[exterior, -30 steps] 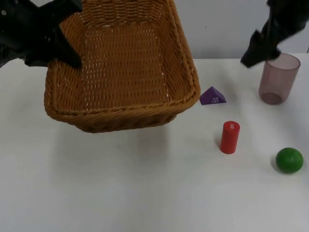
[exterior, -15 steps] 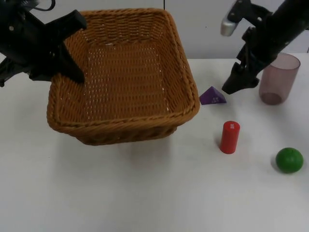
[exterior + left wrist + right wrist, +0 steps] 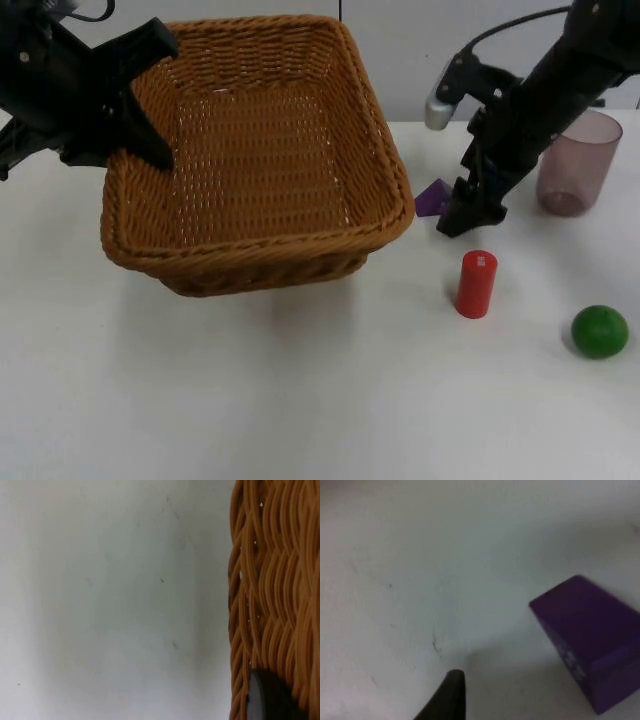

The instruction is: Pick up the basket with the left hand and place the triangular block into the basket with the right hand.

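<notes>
A brown wicker basket (image 3: 260,245) hangs above the left half of the table, tipped so that I look into it; nothing lies inside. My left gripper (image 3: 140,140) is shut on its left rim, and the left wrist view shows the weave of the basket (image 3: 270,580) against one fingertip (image 3: 270,702). The purple triangular block (image 3: 431,198) lies on the table just right of the basket. My right gripper (image 3: 462,215) is down at the block's right side, open and covering part of it. In the right wrist view the block (image 3: 590,635) lies beside one black fingertip (image 3: 449,695), apart from it.
A red cylinder (image 3: 476,284) stands just in front of the right gripper. A green ball (image 3: 599,331) lies near the right edge. A translucent purple cup (image 3: 577,162) stands behind the right arm, at the back right. The basket's right rim is close to the block.
The right arm has come down and to the left, from beside the cup to the triangular block. The basket has sunk slightly in the left gripper.
</notes>
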### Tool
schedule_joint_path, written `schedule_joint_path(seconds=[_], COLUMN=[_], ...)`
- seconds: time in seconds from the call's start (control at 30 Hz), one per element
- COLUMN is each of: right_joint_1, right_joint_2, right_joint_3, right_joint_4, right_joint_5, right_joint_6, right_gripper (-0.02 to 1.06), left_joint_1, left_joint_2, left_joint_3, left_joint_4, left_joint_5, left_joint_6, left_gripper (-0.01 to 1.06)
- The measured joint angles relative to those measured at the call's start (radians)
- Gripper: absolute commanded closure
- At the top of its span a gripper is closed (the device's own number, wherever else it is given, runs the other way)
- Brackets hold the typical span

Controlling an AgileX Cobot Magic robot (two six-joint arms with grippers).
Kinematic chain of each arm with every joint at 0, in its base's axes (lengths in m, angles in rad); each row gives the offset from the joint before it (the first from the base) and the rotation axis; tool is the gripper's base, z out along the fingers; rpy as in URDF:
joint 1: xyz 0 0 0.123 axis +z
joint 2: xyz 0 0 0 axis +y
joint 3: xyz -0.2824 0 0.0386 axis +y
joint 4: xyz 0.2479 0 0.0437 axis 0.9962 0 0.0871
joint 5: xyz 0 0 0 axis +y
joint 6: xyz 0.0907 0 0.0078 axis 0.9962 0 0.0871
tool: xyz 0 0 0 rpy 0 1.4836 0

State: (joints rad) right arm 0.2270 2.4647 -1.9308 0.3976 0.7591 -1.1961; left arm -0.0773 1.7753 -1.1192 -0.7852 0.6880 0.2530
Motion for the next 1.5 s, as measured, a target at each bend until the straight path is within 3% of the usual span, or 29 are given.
schedule_joint_path(seconds=[0.6,0.7,0.73,0.9,0.93,0.97,1.2,1.5], right_joint_1=[0.000,0.000,0.000,0.000,0.000,0.000,0.000,0.000], right_joint_2=[0.057,0.057,0.057,0.060,0.060,0.060,0.062,-0.031], right_joint_3=[-0.082,-0.082,-0.082,-0.082,-0.082,-0.082,-0.082,-0.082], right_joint_4=[0.017,0.020,0.020,0.020,0.022,0.022,0.022,0.020], right_joint_5=[0.020,0.030,0.035,0.039,0.033,0.032,0.035,0.126], right_joint_6=[-0.004,-0.004,-0.004,0.014,0.023,0.032,0.100,0.235], right_gripper=[0.04,0.26,0.26,0.92,0.92,1.04,1.04,1.04], left_joint_1=[0.000,0.000,0.000,0.000,0.000,0.000,0.000,0.000], left_joint_2=[0.000,0.000,0.000,0.000,0.000,0.000,0.000,0.000], left_joint_3=[0.000,0.000,0.000,0.000,0.000,0.000,0.000,0.000], left_joint_4=[0.000,0.000,0.000,0.000,0.000,0.000,0.000,0.000], left_joint_5=[0.012,0.012,0.012,0.012,0.012,0.012,0.018,0.023], left_joint_6=[0.000,0.000,0.000,0.000,0.000,0.000,0.000,0.000], left_gripper=[1.05,1.05,1.05,1.05,1.05,1.05,1.05,1.05])
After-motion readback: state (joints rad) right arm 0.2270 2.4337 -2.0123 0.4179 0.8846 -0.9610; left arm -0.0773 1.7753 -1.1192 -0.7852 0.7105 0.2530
